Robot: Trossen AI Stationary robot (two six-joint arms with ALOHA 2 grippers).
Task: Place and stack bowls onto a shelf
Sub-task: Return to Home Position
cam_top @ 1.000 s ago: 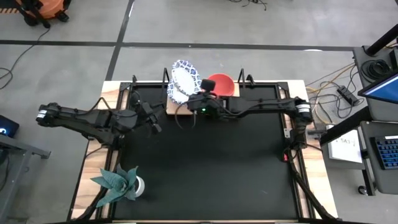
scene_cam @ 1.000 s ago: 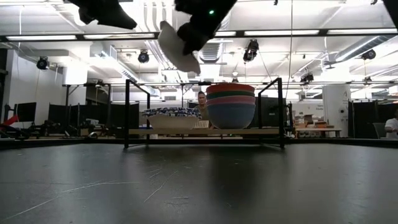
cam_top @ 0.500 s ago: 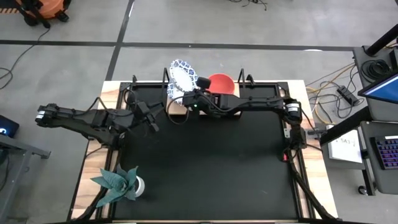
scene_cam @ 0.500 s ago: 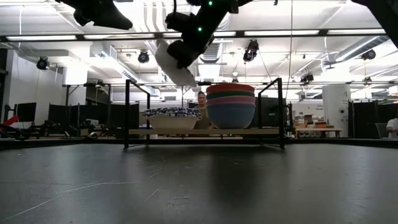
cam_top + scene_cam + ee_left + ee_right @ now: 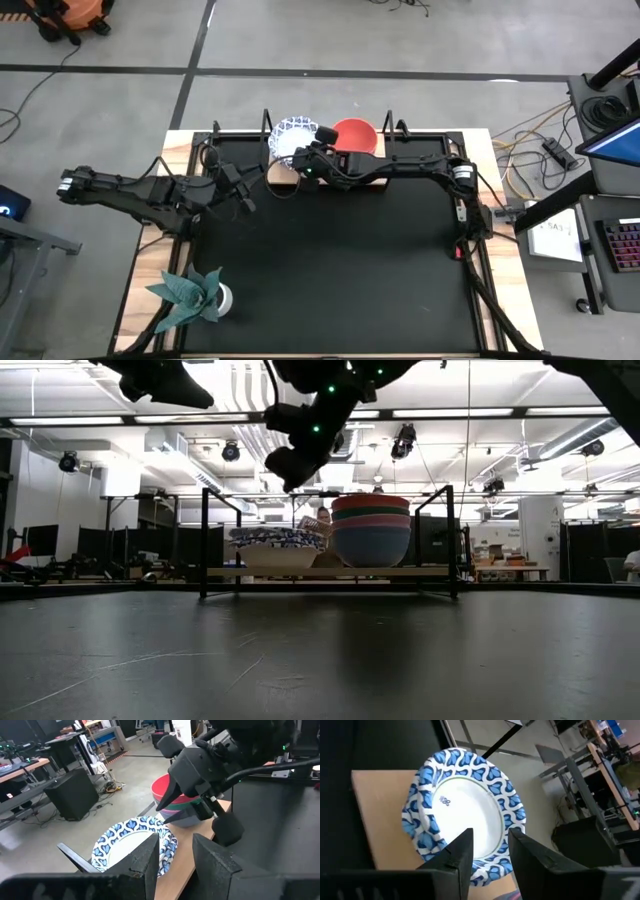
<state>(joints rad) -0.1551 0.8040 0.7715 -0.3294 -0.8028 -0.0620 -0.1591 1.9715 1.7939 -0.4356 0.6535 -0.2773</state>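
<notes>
Lab, concrete floor (image 5: 110,35), strip lights (image 5: 440,412), workbenches (image 5: 20,771)

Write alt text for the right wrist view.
A stack of white bowls with blue-and-white patterned rims sits on the light-wood shelf. The right hand hovers above it, two dark fingers apart, holding nothing.

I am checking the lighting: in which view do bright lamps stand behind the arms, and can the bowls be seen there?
Low view: ceiling lamps shine behind the right gripper above the shelf and the left gripper beside it, both dark shapes; the bowls show their colours. High view: even light, no glare on the tabletop.
</notes>
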